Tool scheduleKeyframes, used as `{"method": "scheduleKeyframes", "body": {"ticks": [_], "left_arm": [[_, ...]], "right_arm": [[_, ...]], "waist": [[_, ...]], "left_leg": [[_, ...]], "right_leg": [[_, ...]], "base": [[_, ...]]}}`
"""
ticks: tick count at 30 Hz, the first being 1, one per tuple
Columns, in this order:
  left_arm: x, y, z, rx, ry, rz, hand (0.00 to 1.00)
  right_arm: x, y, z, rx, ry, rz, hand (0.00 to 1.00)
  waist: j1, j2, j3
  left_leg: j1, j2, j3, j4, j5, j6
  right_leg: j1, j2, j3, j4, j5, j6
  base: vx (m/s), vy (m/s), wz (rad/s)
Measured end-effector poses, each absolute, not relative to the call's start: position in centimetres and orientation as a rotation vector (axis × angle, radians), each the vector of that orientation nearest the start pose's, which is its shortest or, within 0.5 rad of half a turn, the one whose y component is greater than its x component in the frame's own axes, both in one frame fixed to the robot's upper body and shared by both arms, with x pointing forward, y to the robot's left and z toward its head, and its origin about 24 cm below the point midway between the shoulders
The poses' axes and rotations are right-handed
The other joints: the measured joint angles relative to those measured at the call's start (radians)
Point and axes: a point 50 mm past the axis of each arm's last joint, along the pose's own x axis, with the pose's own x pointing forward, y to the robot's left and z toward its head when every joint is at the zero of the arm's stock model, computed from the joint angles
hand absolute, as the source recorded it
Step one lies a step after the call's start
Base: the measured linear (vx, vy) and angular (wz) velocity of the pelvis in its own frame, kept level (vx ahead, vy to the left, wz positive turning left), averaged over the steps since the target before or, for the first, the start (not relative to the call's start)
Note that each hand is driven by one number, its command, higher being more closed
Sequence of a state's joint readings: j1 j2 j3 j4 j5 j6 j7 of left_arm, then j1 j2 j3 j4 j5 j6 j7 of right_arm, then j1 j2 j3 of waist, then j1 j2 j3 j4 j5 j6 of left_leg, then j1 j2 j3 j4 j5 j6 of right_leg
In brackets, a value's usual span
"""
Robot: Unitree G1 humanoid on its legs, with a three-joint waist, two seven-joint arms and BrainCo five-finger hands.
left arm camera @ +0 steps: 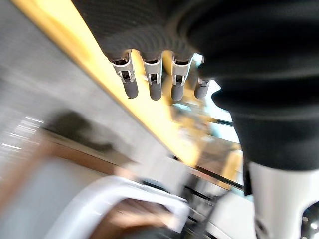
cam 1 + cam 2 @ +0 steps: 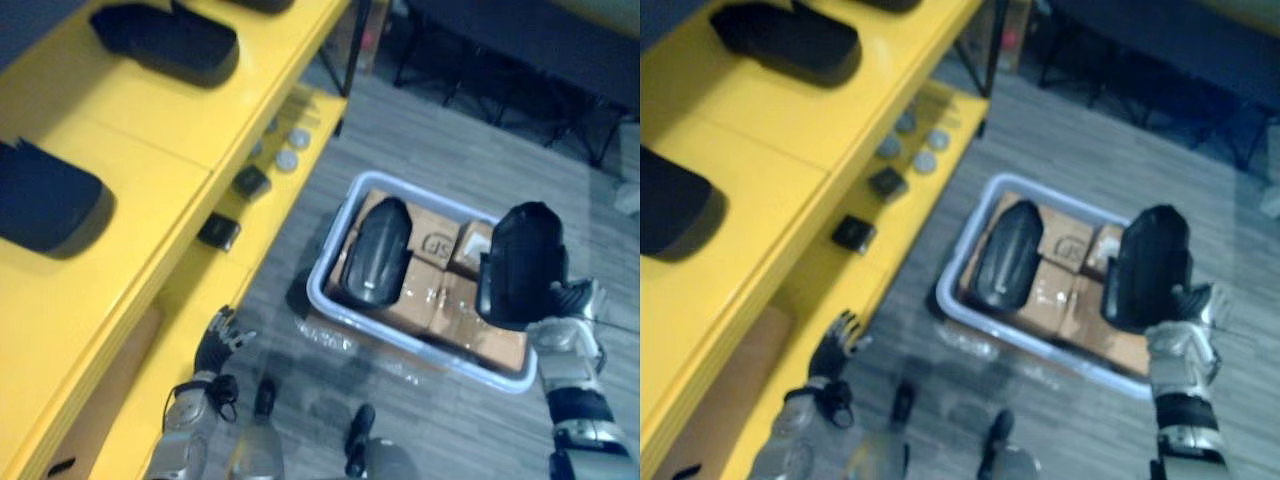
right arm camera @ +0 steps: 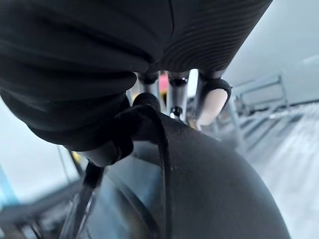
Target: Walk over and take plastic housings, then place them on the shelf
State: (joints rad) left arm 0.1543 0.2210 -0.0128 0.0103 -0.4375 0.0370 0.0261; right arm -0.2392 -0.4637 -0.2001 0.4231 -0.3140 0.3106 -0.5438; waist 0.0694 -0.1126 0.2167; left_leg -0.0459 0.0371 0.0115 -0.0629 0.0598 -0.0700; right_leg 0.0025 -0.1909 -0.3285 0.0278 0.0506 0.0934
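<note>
one housing [image 2: 522, 262] — right hand [image 2: 562, 322] half-hidden behind

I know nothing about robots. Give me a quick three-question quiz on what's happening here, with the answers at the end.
1. True or false: the left hand holds a housing.
2. Inside the bin, the lying housing rests on: A) cardboard boxes, B) a cloth, C) bare floor.
3. Which hand carries the lifted housing, and what colour is the shelf?

Key: 1 false, it is open and empty, low beside the shelf. 2 A. 3 the right hand; yellow.
</note>
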Motion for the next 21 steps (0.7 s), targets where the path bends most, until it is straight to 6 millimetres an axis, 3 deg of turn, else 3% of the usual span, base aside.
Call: {"method": "scheduleKeyframes", "body": {"ticks": [8,12,15,21], "left_arm": [[22.7,17.7,1.7,-0.328,0.234,-0.043,0.0],[22.7,16.0,1.3,-0.334,0.312,-0.142,0.0],[22.7,15.0,0.6,-0.318,0.376,-0.198,0.0],[24.2,14.3,-1.2,-0.246,0.497,-0.247,0.0]], "right_arm": [[26.5,-32.4,6.7,-0.807,0.174,-0.861,1.0],[26.6,-31.6,8.3,-0.845,0.022,-0.876,1.0],[26.8,-31.0,9.4,-0.87,-0.098,-0.881,1.0],[27.3,-29.3,10.3,-0.875,-0.257,-0.789,1.0]], "waist": [[-0.012,0.021,-0.057],[-0.032,0.056,-0.088],[-0.032,0.071,-0.103],[-0.041,0.06,-0.116]], "left_leg": [[0.05,0.002,0.044,-0.016,-0.004,0.005],[0.066,0.007,0.064,-0.023,-0.009,0.004],[0.08,0.021,0.084,-0.024,0.005,-0.003],[0.082,0.036,0.099,-0.023,0.011,-0.01]], "right_leg": [[0.037,0.001,0.001,-0.021,0.002,0.004],[0.054,0.002,0.0,-0.031,-0.008,0.03],[0.058,0.015,0.011,-0.043,0.003,0.028],[0.063,0.035,0.028,-0.075,0.032,0.02]], "base": [[-0.05,-0.008,-0.12],[-0.08,-0.017,-0.09],[-0.06,-0.042,-0.16],[-0.03,-0.034,-0.09]]}}
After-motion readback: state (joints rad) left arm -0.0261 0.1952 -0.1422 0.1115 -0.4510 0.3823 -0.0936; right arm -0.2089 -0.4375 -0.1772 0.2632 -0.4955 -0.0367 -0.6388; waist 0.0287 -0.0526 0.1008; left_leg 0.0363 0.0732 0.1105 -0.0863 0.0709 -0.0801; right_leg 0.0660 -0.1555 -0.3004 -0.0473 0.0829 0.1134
